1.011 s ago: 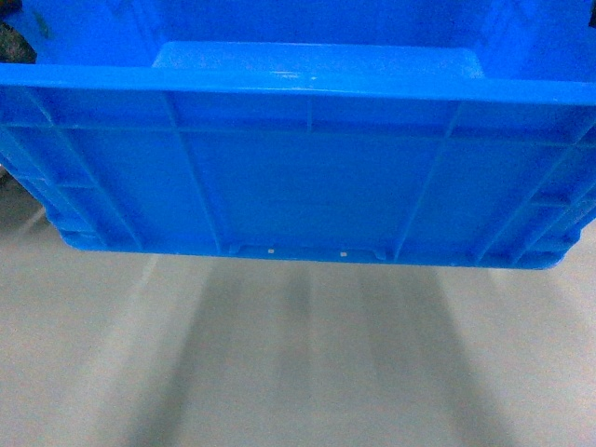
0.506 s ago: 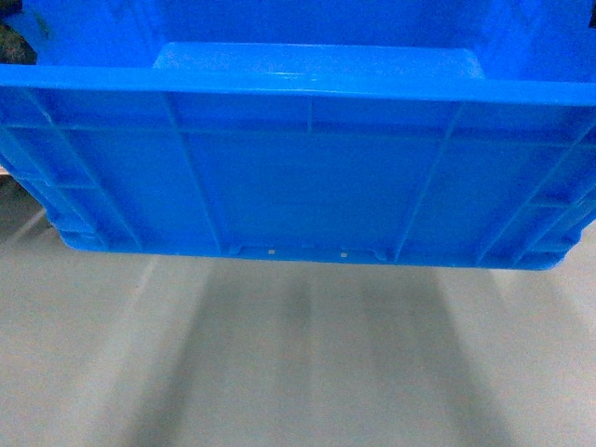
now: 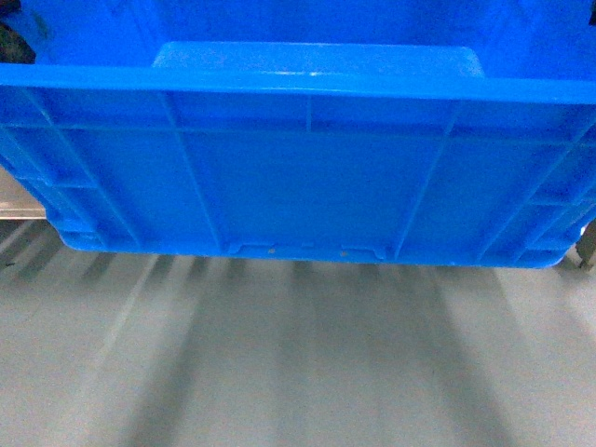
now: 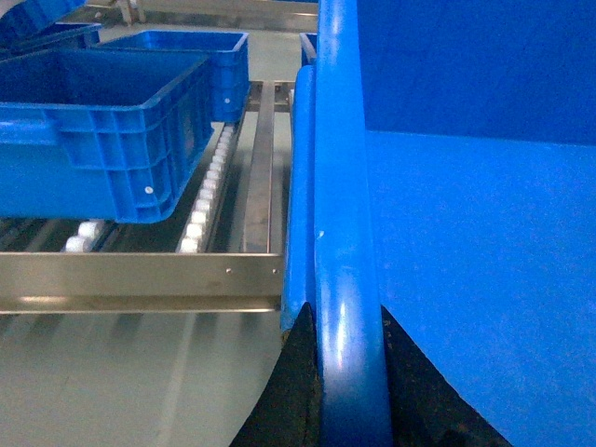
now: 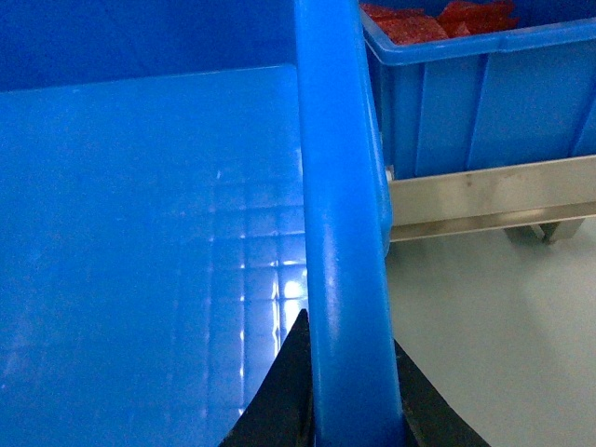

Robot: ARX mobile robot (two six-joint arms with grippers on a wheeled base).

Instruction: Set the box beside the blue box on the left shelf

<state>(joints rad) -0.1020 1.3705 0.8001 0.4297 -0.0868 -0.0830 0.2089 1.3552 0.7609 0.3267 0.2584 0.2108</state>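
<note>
The bright blue box (image 3: 307, 177) fills the upper half of the head view, held off the grey floor with its ribbed wall facing me. My left gripper (image 4: 345, 321) is shut on the box's left rim (image 4: 340, 186), one black finger on each side. My right gripper (image 5: 347, 335) is shut on the right rim (image 5: 335, 168) in the same way. In the left wrist view the left shelf (image 4: 140, 279) shows its steel front rail and white rollers just left of the box. A blue box (image 4: 102, 130) stands on those rollers, a little apart from the held box.
Another blue crate (image 4: 196, 56) stands further back on the rollers. To the right, a blue crate with red contents (image 5: 484, 84) rests behind a steel rail (image 5: 494, 196). Bare grey floor (image 3: 298, 372) lies under the held box. A strip of steel rail (image 3: 19, 200) shows at the head view's left edge.
The box keeps its place in the head view. The floor below has shifted, and a steel rail at the left edge and a dark leg at the right edge have come into view.
</note>
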